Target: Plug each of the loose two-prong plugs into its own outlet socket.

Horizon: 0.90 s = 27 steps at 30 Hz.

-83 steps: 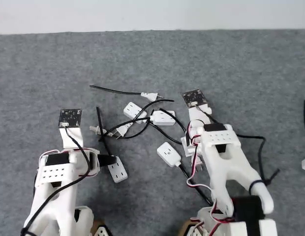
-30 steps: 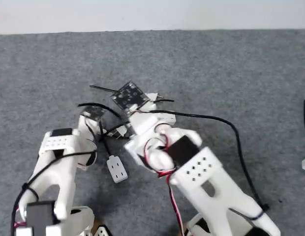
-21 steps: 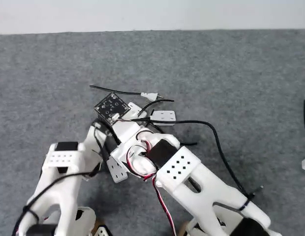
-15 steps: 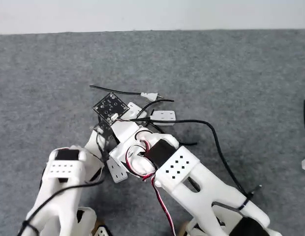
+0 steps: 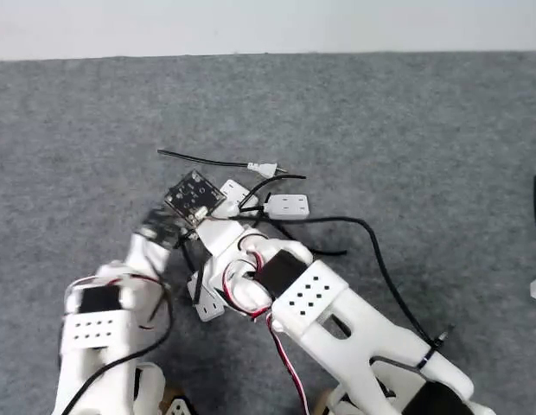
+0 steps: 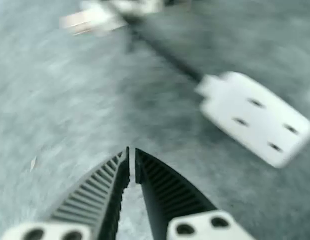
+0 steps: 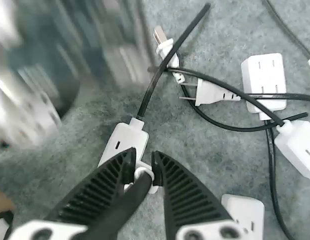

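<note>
1 white two-prong plug [image 7: 144, 175] is pinched in the right gripper [image 7: 142, 153]. It is over the end of a white outlet socket [image 7: 123, 142] on the grey bench [image 7: 235, 165]; insertion cannot be judged. Left wrist view: the left gripper [image 6: 131, 151] is pressed almost together, holding nothing, near a slotted outlet block [image 6: 255, 117]. High view: 1 loose plug [image 5: 264, 169] lies flat, prongs pointing right, its cord [image 5: 203, 160] trailing left.

Bare bench [image 6: 65, 100] lies open ahead of the left jaws, with an outlet block [image 6: 255, 122] off to one side. The right jaws clamp a plug [image 7: 143, 176]; a socket body [image 7: 124, 142] lies below their tips, crossed cords [image 7: 158, 85] beyond.
</note>
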Tool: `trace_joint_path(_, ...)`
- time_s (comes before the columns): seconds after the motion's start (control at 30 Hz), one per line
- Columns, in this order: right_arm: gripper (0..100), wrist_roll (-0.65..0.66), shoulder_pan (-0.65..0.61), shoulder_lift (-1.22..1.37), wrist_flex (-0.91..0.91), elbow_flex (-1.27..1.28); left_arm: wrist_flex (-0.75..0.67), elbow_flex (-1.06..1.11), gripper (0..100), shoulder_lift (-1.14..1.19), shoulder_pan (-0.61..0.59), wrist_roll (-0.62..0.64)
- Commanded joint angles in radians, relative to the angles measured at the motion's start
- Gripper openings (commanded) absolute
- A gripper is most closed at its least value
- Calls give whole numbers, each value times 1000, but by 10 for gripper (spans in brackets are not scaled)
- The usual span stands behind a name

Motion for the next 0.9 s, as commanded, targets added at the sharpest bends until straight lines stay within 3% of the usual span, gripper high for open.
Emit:
trace_joint_path(0.0,8,3,-28,-4,-160,81,-29,-67,15,-21,-137,92)
trace_joint_path(0.33,8,11,-76,-4,-297,157,-44,-93,15,-9,-204,129)
trace_joint_path(0.63,8,49,-85,-1,-337,181,-92,-245,15,307,-245,129)
trace_joint_path(0.87,8,71,-79,-1,-386,215,-98,-275,15,362,-247,129)
